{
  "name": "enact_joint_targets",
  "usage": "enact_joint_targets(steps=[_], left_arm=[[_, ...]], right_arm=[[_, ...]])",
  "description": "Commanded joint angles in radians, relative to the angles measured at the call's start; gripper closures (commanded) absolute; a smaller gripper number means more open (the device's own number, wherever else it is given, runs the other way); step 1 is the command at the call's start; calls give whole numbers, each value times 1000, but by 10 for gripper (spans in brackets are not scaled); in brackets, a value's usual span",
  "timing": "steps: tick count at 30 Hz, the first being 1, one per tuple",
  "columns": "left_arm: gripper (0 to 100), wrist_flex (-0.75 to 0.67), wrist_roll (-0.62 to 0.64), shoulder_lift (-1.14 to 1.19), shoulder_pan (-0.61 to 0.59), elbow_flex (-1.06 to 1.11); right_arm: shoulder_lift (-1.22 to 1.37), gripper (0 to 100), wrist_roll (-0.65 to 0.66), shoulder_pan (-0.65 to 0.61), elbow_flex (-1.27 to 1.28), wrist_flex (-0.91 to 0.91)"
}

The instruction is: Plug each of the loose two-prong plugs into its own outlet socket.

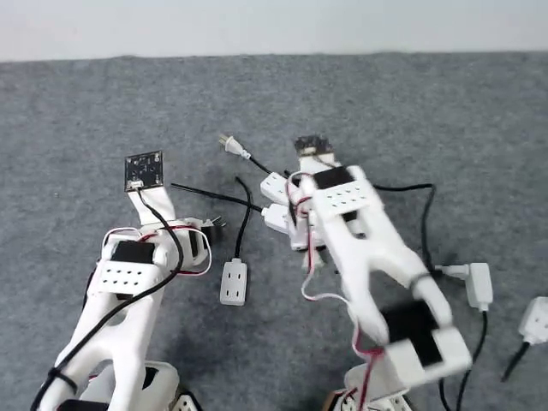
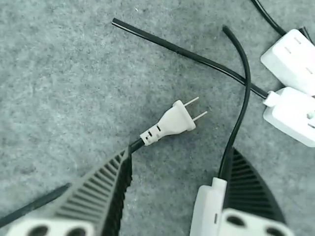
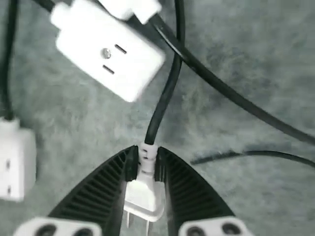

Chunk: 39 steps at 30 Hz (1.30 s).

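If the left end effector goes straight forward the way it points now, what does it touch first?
Most likely the white two-prong plug, lying just ahead between the fingers of the open left end effector. How far above the mat the end effector is remains unclear.

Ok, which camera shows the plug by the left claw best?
The left wrist view: the plug lies on the carpet ahead of the left claw, both prongs plain. The high view has it tiny, prongs unclear.

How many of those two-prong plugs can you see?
3: one white two-prong plug lies farthest out, one just before the open left hand, one gripped in the right hand. More may be hidden.
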Motion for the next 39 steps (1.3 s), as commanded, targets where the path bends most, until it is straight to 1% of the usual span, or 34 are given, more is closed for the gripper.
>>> enact_joint_targets(steps=[1, 3, 6, 9, 13, 15, 17, 19, 21, 23, 26, 31, 33, 35, 37, 39], left_arm=[[784, -17, -64, 89, 21, -74], [859, 0, -133, 181, 21, -136], [992, 80, -201, 295, 23, -246], [980, 166, -239, 376, 20, -323], [987, 189, -285, 457, 18, -371], [987, 190, -287, 477, 14, -387], [987, 204, -287, 483, 14, -395], [987, 206, -288, 483, 14, -395], [987, 206, -288, 483, 14, -395], [987, 206, -288, 483, 15, -397], [987, 209, -288, 483, 15, -403], [986, 209, -288, 486, 15, -404], [986, 210, -288, 491, 20, -404], [986, 210, -310, 491, 23, -401], [986, 219, -388, 491, 34, -397], [986, 264, -468, 493, 63, -395]], right_arm=[[-252, 991, 71, 10, 37, 36], [-380, 991, 97, 5, 84, 38], [-561, 991, 143, 5, 138, 38], [-713, 991, 150, 5, 164, 38], [-845, 991, 152, -38, 167, 74], [-848, 991, 187, -38, 169, 104], [-814, 991, 236, 13, 190, 140], [-768, 991, 249, 130, 224, 150], [-745, 991, 253, 245, 269, 113], [-750, 991, 252, 321, 301, 62], [-814, 991, 233, 378, 304, 33], [-1026, 991, 137, 424, 261, 42], [-1102, 991, 118, 398, 253, 44], [-1162, 991, 117, 314, 250, 38], [-1198, 991, 121, 173, 252, 33], [-1214, 991, 127, -7, 259, 16]])
